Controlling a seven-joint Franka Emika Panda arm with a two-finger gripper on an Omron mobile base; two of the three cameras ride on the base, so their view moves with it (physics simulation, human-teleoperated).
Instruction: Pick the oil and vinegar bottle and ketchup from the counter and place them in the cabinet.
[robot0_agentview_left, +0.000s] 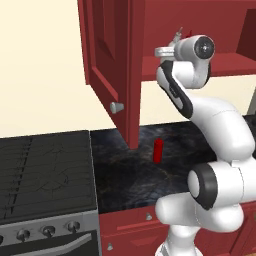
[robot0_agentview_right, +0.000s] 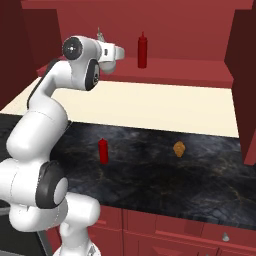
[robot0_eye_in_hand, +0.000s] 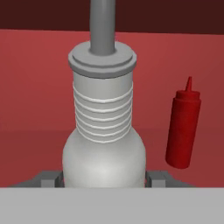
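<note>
The pale grey oil and vinegar bottle (robot0_eye_in_hand: 104, 131) stands upright between my fingertips (robot0_eye_in_hand: 159, 177), with my gripper (robot0_eye_in_hand: 104, 177) shut on its wide lower body. Its thin spout (robot0_agentview_left: 179, 35) (robot0_agentview_right: 99, 34) pokes up behind my raised hand, at the height of the shelf in the open dark red cabinet (robot0_agentview_right: 180, 70). I cannot tell whether the bottle rests on the shelf. The stubby red ketchup (robot0_agentview_left: 158, 150) (robot0_agentview_right: 103, 150) stands upright on the black counter (robot0_agentview_left: 130, 170) (robot0_agentview_right: 165, 175), below the cabinet and apart from the arm.
A slim red bottle with a pointed nozzle (robot0_agentview_right: 142, 50) (robot0_eye_in_hand: 183, 129) stands on the shelf, right of the held bottle. The cabinet door (robot0_agentview_left: 107, 55) hangs open to the left. A small orange-brown item (robot0_agentview_right: 179, 148) lies on the counter. The stove (robot0_agentview_left: 45, 170) adjoins it on the left.
</note>
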